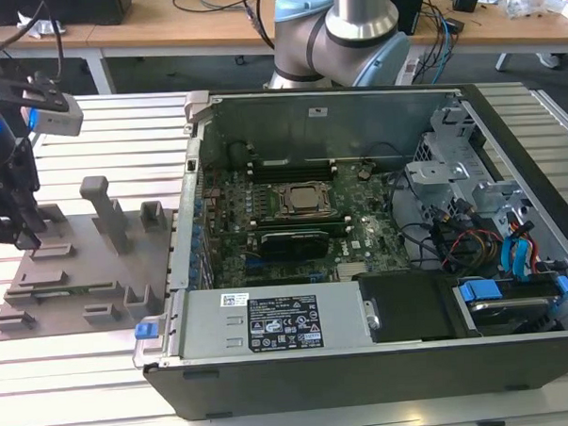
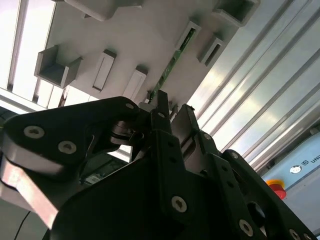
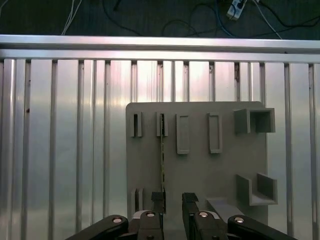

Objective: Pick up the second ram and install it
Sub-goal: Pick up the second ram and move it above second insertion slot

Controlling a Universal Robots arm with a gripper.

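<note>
gripper (image 3: 174, 202) hangs over the grey fixture plate (image 3: 200, 170), jaws spread apart. second ram (image 3: 162, 155) stands on edge in the plate's slots, just beside one jaw.

You see the second ram (image 3: 162, 155) standing edge-on in slots of the grey fixture plate (image 3: 200, 170); the gripper (image 3: 173, 202) hangs over that plate, fingers parted, one beside the ram's end
</note>
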